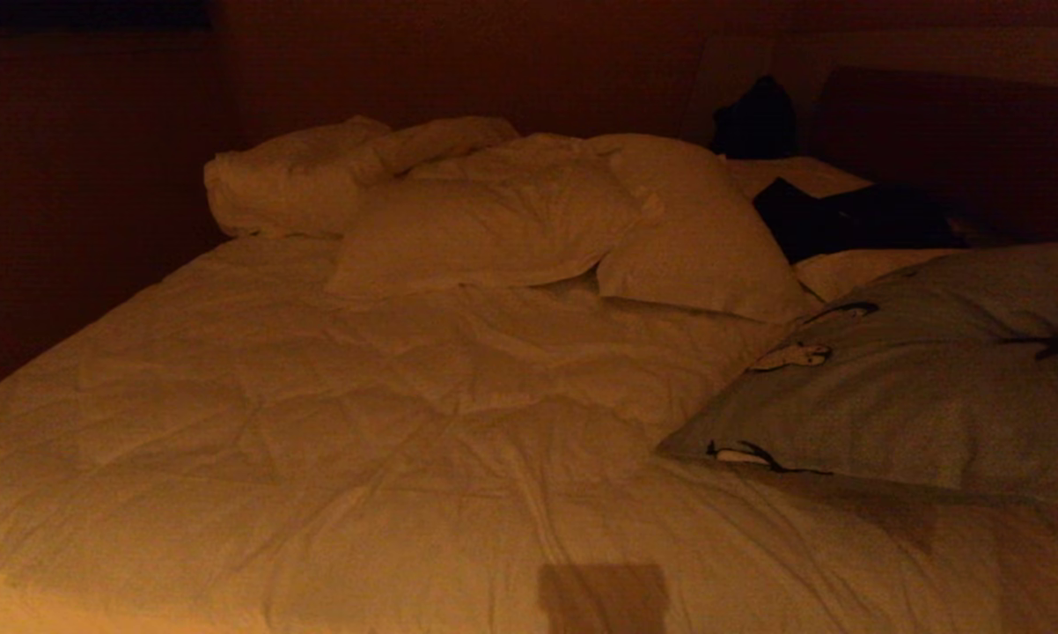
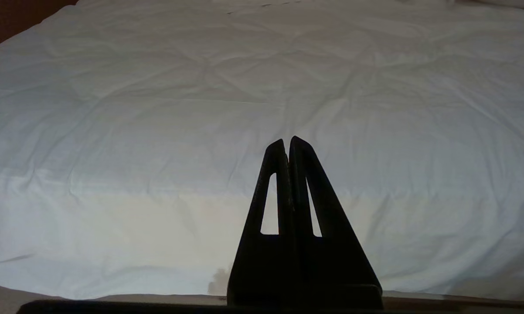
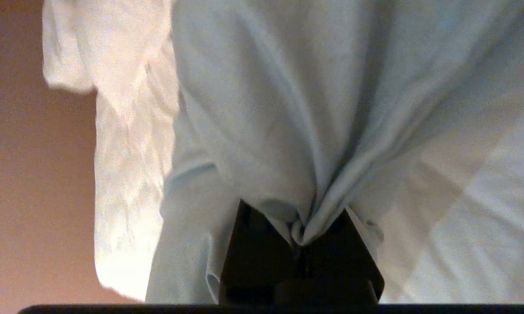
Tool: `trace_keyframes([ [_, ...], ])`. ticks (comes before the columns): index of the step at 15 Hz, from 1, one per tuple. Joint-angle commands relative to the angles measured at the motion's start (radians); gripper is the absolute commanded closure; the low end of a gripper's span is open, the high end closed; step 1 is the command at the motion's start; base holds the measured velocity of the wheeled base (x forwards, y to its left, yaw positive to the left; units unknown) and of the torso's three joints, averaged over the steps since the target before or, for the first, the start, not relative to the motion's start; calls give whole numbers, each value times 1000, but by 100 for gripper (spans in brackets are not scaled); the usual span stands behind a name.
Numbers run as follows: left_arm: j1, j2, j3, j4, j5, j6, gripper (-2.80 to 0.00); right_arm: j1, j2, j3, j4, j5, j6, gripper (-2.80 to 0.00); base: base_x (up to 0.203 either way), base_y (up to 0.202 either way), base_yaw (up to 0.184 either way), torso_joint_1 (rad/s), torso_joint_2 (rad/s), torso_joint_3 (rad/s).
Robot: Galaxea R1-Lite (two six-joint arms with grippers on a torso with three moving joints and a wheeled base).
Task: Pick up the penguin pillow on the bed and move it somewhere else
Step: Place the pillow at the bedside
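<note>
1. Nearest, the left gripper, a pair of black tapered fingers pressed together on nothing, hangs parked over the foot of the bed, a wide expanse of wrinkled cream-white quilted duvet.
2. Beyond it, on the bed's right side, lies the penguin pillow, a large pale grey-blue rectangular cloth cushion printed with black-and-white penguins, its near corner resting on the duvet.
3. The right gripper is clamped on a bunched fold of the pillow's fabric, which fans away from the pinch in deep pleats.
4. Judged from those pleats, the pillow is soft, light and limp; a hold on gathered cover near an edge seems sound, though loose cloth may slip.
5. Farthest, plump plain white pillows lean in a heap near the head of the bed.
</note>
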Motion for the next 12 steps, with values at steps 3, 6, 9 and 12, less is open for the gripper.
trace_keyframes([
  [3,0,1,3,0,0,0,0,4,-42,-168,17,-82,220,0,0,0,0,0,0,0],
  [6,1,1,3,0,0,0,0,17,-45,-266,71,-83,224,0,0,0,0,0,0,0],
  [9,0,1,3,0,0,0,0,28,-36,-296,82,-80,164,0,0,0,0,0,0,0],
  [12,1,1,3,0,0,0,0,28,-18,-313,84,-80,60,0,0,0,0,0,0,0],
])
